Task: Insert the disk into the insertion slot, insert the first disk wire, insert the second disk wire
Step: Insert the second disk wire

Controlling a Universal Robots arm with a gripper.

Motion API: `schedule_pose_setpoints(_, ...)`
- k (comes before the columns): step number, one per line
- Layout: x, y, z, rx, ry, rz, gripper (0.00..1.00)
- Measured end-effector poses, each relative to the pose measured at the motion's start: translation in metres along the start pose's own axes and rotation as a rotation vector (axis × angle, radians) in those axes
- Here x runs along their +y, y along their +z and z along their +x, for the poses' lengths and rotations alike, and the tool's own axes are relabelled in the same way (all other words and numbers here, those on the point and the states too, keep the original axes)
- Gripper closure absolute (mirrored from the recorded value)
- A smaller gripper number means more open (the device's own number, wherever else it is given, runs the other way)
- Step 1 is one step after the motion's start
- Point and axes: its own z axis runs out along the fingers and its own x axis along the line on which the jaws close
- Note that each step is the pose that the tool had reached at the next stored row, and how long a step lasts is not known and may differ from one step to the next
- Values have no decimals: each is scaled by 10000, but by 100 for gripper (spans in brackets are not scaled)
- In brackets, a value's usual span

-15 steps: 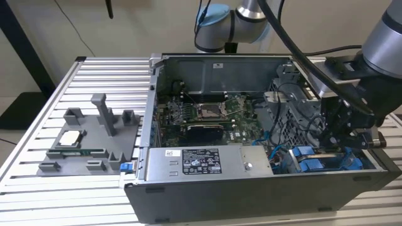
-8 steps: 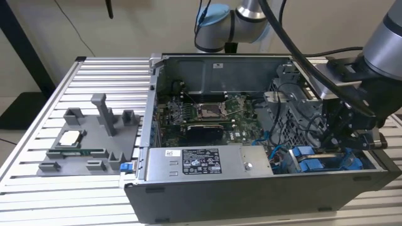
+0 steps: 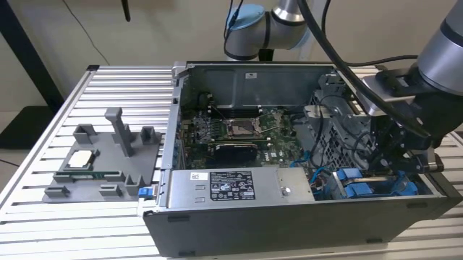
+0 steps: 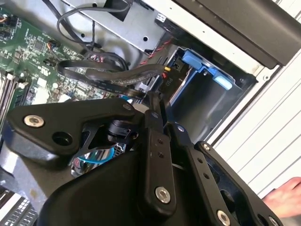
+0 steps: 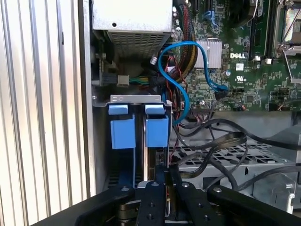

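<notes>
An open computer case point(image 3: 289, 162) lies on a slatted metal table point(image 3: 123, 86). Inside it are a green motherboard point(image 3: 239, 132) and, along the near wall, a silver power supply point(image 3: 239, 187). The arm point(image 3: 441, 59) reaches down at the exterior view's right, its gripper point(image 3: 413, 162) low over the blue-railed slot point(image 3: 369, 187). A grey fixture point(image 3: 101, 160) sits at the exterior view's left.

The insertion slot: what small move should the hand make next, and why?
Probably a gentle push further along the slot. In the first wrist view the hand sits right at the insertion slot, in line with the blue-framed disk there.
</notes>
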Motion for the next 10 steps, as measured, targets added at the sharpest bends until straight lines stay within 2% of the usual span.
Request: schedule_pose_setpoints(10,-32,39,4,4,71,8,84)
